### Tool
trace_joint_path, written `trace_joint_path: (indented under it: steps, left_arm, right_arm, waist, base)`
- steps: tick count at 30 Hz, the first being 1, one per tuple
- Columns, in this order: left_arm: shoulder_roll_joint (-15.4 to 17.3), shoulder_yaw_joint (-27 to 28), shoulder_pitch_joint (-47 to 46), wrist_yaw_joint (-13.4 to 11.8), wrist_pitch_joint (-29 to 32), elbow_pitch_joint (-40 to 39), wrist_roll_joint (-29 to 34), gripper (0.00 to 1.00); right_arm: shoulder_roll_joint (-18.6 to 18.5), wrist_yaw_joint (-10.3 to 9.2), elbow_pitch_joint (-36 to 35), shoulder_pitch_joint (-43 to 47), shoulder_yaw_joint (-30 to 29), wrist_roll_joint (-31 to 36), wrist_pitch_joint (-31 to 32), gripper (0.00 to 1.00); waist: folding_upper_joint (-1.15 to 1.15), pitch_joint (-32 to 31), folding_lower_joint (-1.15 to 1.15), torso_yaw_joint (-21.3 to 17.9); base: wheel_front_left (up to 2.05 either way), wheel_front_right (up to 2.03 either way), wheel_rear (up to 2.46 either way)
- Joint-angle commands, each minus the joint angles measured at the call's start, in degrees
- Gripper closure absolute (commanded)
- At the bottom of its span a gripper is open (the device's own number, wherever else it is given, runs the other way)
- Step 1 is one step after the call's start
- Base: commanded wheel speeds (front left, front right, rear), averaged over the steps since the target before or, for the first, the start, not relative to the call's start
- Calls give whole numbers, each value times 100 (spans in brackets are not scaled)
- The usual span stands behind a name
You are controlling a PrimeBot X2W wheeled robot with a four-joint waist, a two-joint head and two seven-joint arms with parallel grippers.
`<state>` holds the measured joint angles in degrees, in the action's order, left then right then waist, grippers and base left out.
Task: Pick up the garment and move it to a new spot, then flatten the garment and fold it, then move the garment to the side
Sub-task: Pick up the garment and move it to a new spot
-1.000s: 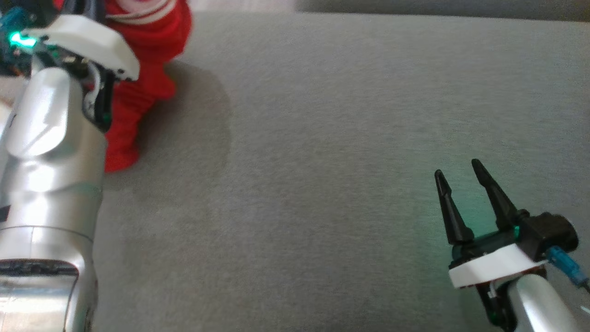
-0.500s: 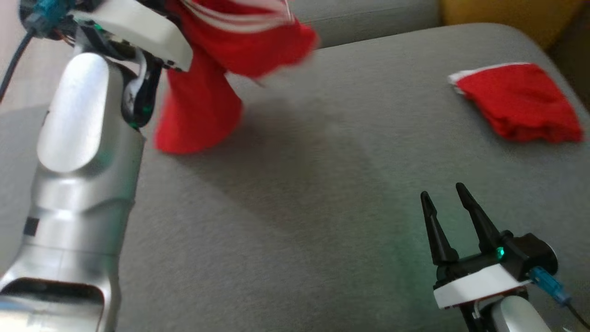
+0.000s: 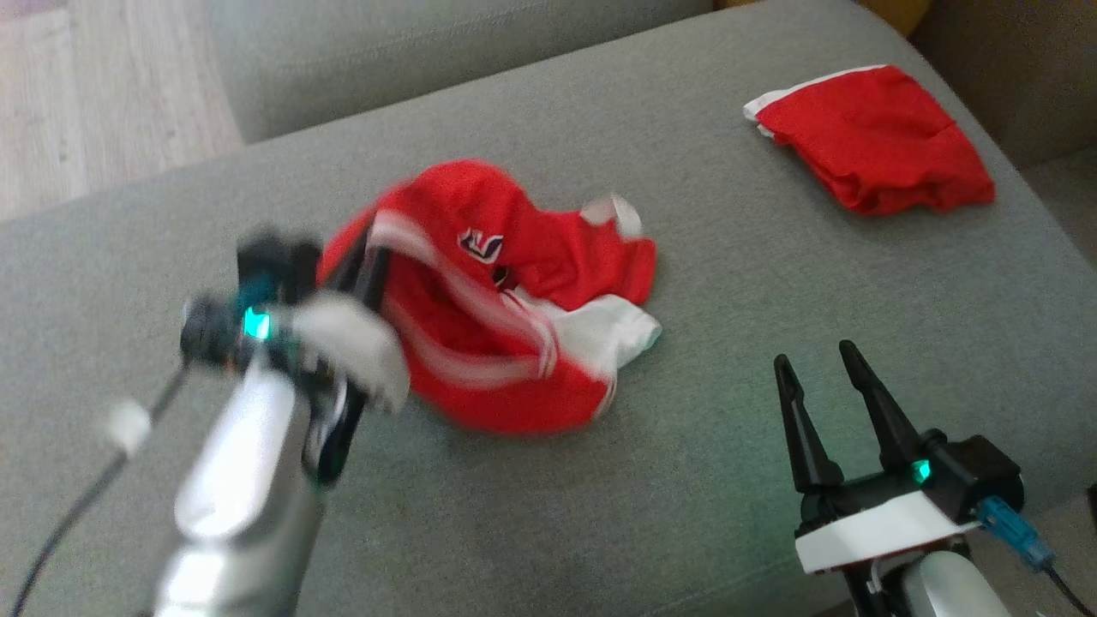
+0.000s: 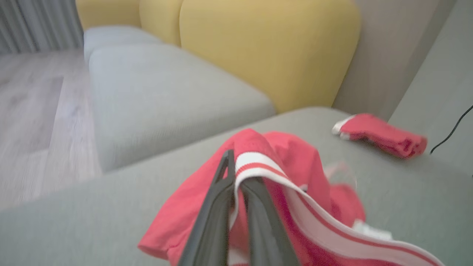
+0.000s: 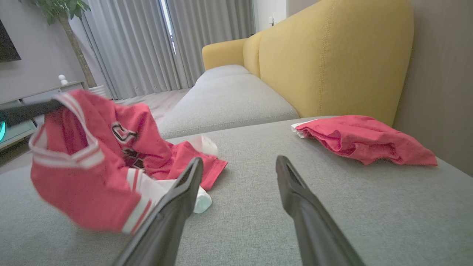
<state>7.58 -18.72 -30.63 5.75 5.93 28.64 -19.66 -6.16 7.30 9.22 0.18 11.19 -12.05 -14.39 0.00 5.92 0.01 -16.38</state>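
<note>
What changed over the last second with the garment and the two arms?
The left gripper lowered the red garment: it hung from the fingers before, now it lies mostly bunched on the grey cushion, striped edge still pinched. The head camera swung too. The right gripper stayed open and idle.

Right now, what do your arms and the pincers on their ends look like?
Both arms look alike: a silver forearm, a white wrist collar, then a black block with a green light. The right gripper and left gripper each have two long, dark, tapering fingers, like pointed tongs. A blue plug sits by the right one; a dark cable trails off the left.
</note>
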Motion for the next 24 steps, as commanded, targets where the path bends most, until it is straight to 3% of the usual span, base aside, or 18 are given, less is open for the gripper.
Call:
trace_joint_path:
  steps: [1, 6, 7, 8, 12, 16, 24]
  left_arm:
    - [211, 180, -101, -78, -200, -107, 43, 100]
    - [150, 62, 359, -237, -976, 318, 234, 100]
    - [91, 72, 399, -270, -1117, 395, 216, 65]
    - [41, 84, 428, -311, -1283, 452, 210, 0]
    - [-99, 89, 609, -500, -1900, 525, 278, 0]
    - [-213, 152, 1048, -738, -2077, 252, 346, 0]
    - [-332, 541, 2476, -1091, -2091, -1418, 626, 0]
  right_arm:
    - [1, 19, -204, -131, 102, -13, -61, 0]
    - [-3, 19, -199, -155, 13, -6, -61, 0]
    - [-11, 19, -187, -149, -18, 2, -61, 0]
    - [-20, 19, -167, -143, -28, 8, -61, 0]
    - [-33, 19, -81, -94, -54, 13, -61, 0]
    - [-18, 19, 13, 47, -77, 18, -61, 0]
    - [42, 19, 92, 344, -204, 16, -61, 0]
  waist:
    - [0, 118, -1, 62]
    - [0, 253, -1, 308]
    - [0, 254, -1, 382]
    - [0, 238, -1, 453]
    - [0, 25, -1, 752]
    - [0, -337, -1, 1053]
    - [0, -867, -1, 1553]
  base:
    - [0, 0, 0]
    - [0, 0, 0]
    - [0, 0, 0]
    - [0, 0, 0]
    - [0, 0, 0]
    - [0, 0, 0]
    - [0, 0, 0]
